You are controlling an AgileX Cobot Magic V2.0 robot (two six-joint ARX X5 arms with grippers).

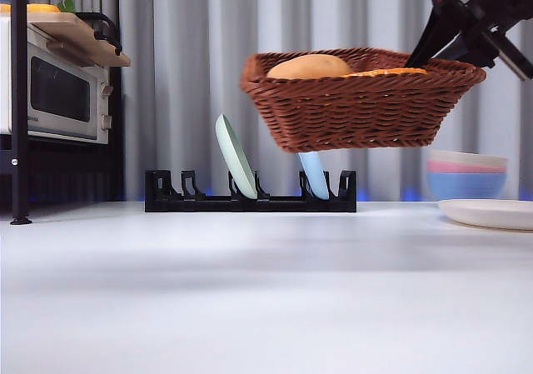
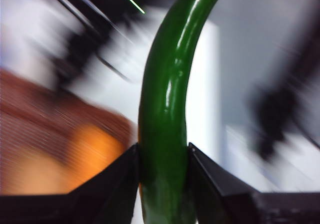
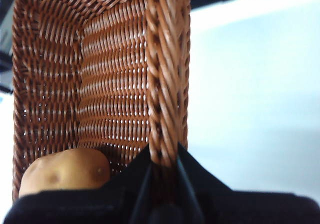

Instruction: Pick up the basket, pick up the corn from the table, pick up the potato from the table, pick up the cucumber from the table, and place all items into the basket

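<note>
The wicker basket (image 1: 362, 99) hangs above the table (image 1: 250, 291), with my right gripper (image 3: 162, 164) shut on its braided rim (image 3: 167, 74); that arm comes in from the top right of the front view. Inside lie the tan potato (image 1: 310, 66) (image 3: 65, 171) and the orange-yellow corn (image 1: 387, 72), which only just tops the rim. My left gripper (image 2: 162, 151) is shut on the glossy green cucumber (image 2: 170, 84), which curves up between its jaws. The left wrist view is blurred; the basket (image 2: 30, 119) and an orange blur (image 2: 95, 144) lie beside the cucumber. The front view shows no left arm.
A black dish rack (image 1: 250, 195) with two tilted plates stands behind and below the basket. A microwave (image 1: 58, 95) sits on a shelf at the left. Stacked pastel bowls (image 1: 466, 174) and a white plate (image 1: 487, 213) are at the right.
</note>
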